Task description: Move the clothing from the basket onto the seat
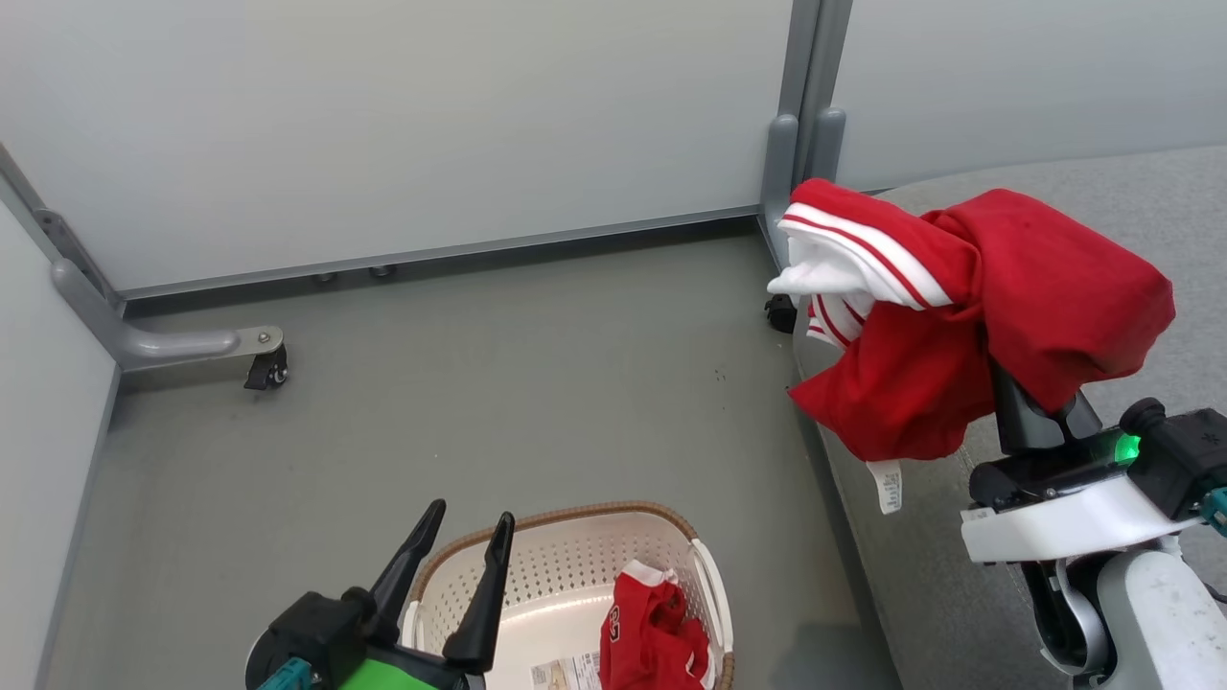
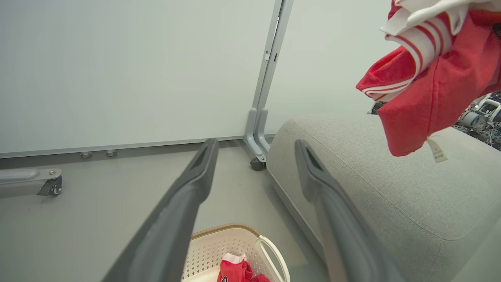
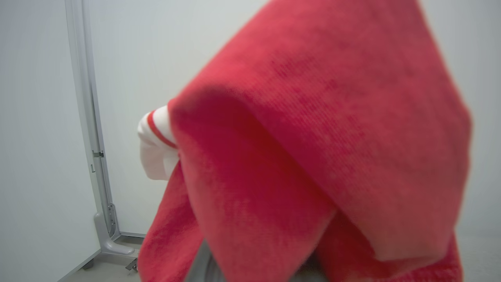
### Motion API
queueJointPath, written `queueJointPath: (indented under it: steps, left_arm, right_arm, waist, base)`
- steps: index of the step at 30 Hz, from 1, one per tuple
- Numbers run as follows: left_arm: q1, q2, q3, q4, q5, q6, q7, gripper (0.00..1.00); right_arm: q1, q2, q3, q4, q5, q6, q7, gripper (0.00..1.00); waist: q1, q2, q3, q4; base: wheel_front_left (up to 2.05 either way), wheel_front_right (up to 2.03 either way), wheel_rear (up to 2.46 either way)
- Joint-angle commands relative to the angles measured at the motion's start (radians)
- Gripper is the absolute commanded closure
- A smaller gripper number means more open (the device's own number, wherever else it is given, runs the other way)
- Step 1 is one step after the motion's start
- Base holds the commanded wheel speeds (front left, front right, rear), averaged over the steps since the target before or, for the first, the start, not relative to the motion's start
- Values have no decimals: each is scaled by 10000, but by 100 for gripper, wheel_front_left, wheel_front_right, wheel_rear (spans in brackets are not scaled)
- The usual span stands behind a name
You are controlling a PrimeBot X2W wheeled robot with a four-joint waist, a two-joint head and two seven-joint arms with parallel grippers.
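Note:
One piece of clothing (image 1: 968,307), red with white striped trim and a dangling white tag, hangs draped over my right gripper (image 1: 1035,417), which is shut on it above the near edge of the grey seat (image 1: 959,594). Its fingertips are hidden under the cloth. In the right wrist view the same red clothing (image 3: 313,156) covers the fingers. A second red garment (image 1: 652,637) lies crumpled in the cream basket (image 1: 566,565) on the floor. My left gripper (image 1: 473,511) stands open and empty above the basket's left rim. The left wrist view shows my left gripper (image 2: 256,144), the basket (image 2: 219,244), the seat (image 2: 372,184) and the held garment (image 2: 430,78).
Pale partition walls close off the back and left, joined at a grey post (image 1: 800,125). A partition foot with a caster (image 1: 266,369) sticks out at the left, another caster (image 1: 778,311) sits by the seat's corner. Grey floor (image 1: 498,402) lies between the basket and the walls.

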Motion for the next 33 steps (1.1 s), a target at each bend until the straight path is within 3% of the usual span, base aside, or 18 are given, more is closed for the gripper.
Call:
queueJointPath:
  steps: [1, 8, 25, 33]
  left_arm:
    - [239, 8, 29, 14, 125, -33, -5, 0]
    - [580, -202, 312, 167, 472, -33, -5, 0]
    - [1263, -1270, 3560, 636, 2255, -33, -5, 0]
    - [1230, -1472, 4144, 826, 2513, -33, -5, 0]
  right_arm:
    - [141, 38, -119, -67, -42, -3, -33, 100]
    - [413, 233, -449, -146, -83, -3, -35, 100]
    - [538, 384, -608, -83, -44, -3, -33, 100]
    - [529, 393, -606, -19, -6, -3, -34, 100]
  waist:
    - [0, 0, -14, 4]
    - [0, 0, -66, 54]
    - [0, 0, -96, 341]
    - [0, 0, -99, 405]
  base:
    - [0, 0, 0]
    - [0, 0, 0]
    - [0, 0, 0]
    - [0, 0, 0]
